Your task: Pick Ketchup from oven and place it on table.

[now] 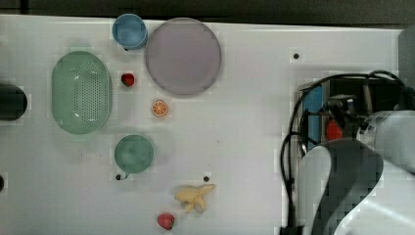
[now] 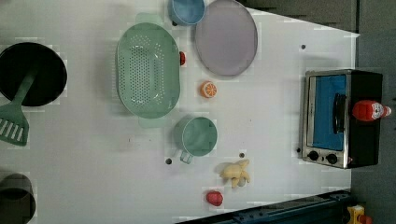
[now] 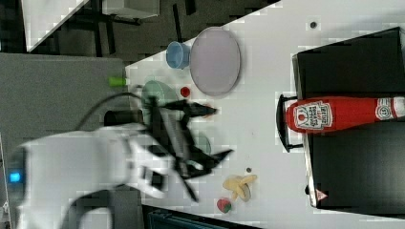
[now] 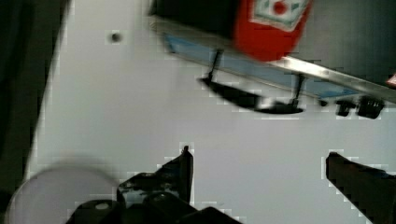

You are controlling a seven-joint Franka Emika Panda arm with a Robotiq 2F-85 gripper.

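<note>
The ketchup (image 3: 339, 113) stands atop the oven (image 2: 362, 144) — gripper (image 4: 259, 168) spread wide, apparently holding nothing.

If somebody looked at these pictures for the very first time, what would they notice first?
Probably the bright red ketchup standing on the black top of the oven, near its blue glass door, at the left view's right. Next the robot's open end effector, hanging over the white table in front of the oven. Then the big green strainer basket and grey plate across the table.
</note>
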